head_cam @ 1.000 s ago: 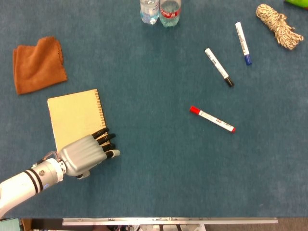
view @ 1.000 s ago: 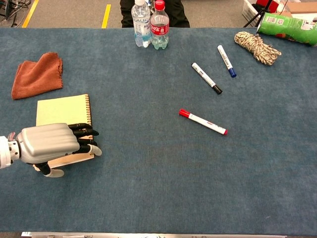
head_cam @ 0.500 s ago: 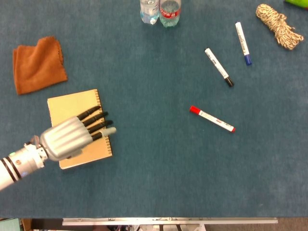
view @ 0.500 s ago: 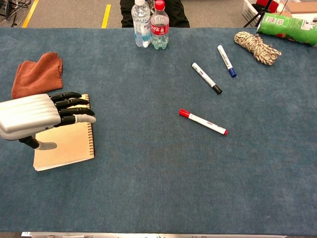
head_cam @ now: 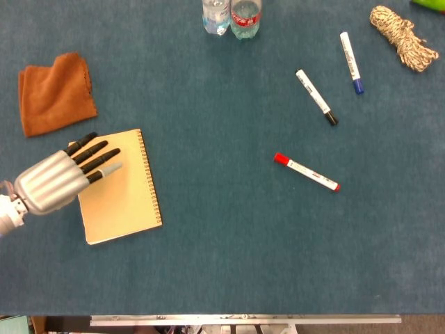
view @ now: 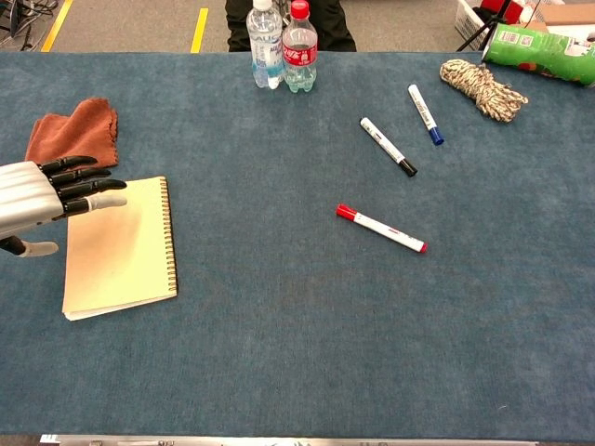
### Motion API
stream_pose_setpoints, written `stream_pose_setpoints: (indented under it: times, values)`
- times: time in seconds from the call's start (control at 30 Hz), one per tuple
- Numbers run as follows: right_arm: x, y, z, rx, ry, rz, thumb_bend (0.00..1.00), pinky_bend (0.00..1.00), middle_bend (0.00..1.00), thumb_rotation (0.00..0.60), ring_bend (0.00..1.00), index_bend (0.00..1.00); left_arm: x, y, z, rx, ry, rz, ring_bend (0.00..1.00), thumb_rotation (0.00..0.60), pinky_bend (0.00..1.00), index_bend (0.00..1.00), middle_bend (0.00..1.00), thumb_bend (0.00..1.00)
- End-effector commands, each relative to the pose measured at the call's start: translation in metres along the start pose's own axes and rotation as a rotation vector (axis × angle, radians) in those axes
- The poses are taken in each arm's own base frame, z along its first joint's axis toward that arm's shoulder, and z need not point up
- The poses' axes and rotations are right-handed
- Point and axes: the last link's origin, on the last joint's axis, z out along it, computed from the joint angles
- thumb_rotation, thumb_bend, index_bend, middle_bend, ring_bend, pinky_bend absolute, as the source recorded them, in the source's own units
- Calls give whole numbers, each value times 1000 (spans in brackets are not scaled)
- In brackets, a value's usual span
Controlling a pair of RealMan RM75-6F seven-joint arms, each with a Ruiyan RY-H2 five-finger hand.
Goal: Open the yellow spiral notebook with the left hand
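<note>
One broad bench (head_cam: 229,236) covered in dark teal felt fills both views. Past its far edge the chest view shows a strip of grey floor with yellow tape lines (view: 200,28) and a dark shape behind the bottles.

At the near left lies the yellow spiral notebook (head_cam: 122,186), closed and flat, its wire binding along the right edge. The left hand (head_cam: 59,177) is at the notebook's far-left corner, palm down, holding nothing – its fingers (head_cam: 97,154) are stretched out and a little apart, reaching over the cover's corner; whether they touch it I cannot tell. The right hand shows in neither view.

Just beyond the left hand sits a crumpled rust-brown cloth (head_cam: 55,94). Two water bottles (view: 284,46) stand side by side at the far edge. Right of centre lie three markers, well apart – a red-capped one (head_cam: 306,172), a black-capped one (head_cam: 316,97) and a blue-capped one (head_cam: 350,62). At the far right sit a bundle of pale rope (head_cam: 403,36) and a green canister (view: 539,51) on its side.
</note>
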Motion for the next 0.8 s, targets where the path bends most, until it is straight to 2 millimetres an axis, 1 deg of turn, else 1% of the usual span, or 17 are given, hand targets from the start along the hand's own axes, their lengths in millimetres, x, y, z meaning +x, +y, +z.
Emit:
stream_pose_setpoints:
  times: [0.03,0.13,0.37,0.6,0.8]
  values:
    - [-1,-2,1,4,-3,-1,267,298,298,600,185,378,-14,-2,-8,21,-7,-18,0,600,0,0,0,201]
    - [-1,-3,2,7,-5,-1,266,298,298,600,185,378,-24,-5,-12,27,-17,-8,0,600,0,0,0,201]
    - [-2,-6,2,10,-7,-6,266,298,298,600,185,378,-40,-4,-14,43,-30,-44,0,600,0,0,0,201]
    - [-1,-7,2,8,-4,-8,266,298,298,600,184,378,-40,4,-8,28,1,-80,0,600,0,0,0,201]
    - [2,-4,-1,-2,6,-7,266,298,298,600,185,378,-36,11,5,10,24,-126,0,600,0,0,0,201]
